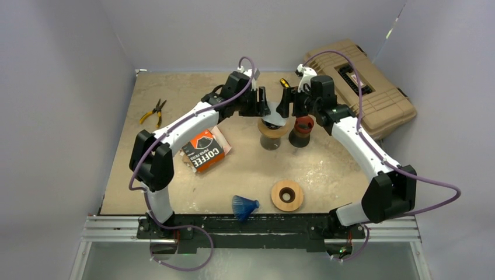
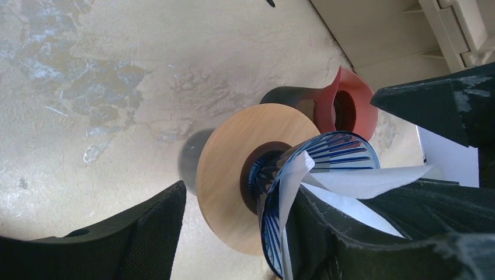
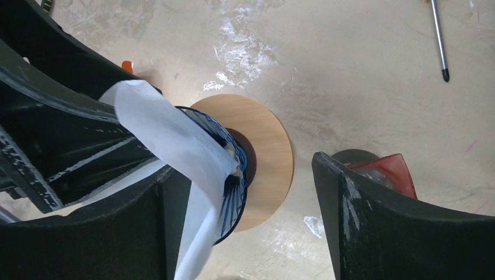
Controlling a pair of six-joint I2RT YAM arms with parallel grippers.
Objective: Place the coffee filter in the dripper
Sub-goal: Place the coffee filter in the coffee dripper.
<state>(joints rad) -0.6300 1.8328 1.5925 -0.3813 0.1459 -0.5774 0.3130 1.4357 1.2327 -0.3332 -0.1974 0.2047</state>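
A blue ribbed glass dripper (image 1: 272, 122) with a round wooden collar (image 2: 233, 175) sits on a dark glass vessel (image 1: 269, 140) at the table's back middle. A white paper filter (image 2: 356, 178) lies partly inside the dripper (image 2: 335, 153), creased, with an edge draped over the rim (image 3: 175, 140). My left gripper (image 1: 263, 106) is open; one finger (image 2: 373, 233) presses into the filter and the other (image 2: 117, 239) stands outside the collar. My right gripper (image 1: 286, 106) is open; one finger (image 3: 87, 233) is against the filter and the other (image 3: 397, 227) is off to the side.
A dark vessel with a red funnel top (image 1: 302, 129) stands just right of the dripper. A coffee filter packet (image 1: 203, 150), pliers (image 1: 153, 112), a second blue dripper (image 1: 245, 206) and a wooden ring (image 1: 287, 195) lie on the table. A tan toolbox (image 1: 365, 93) is at back right.
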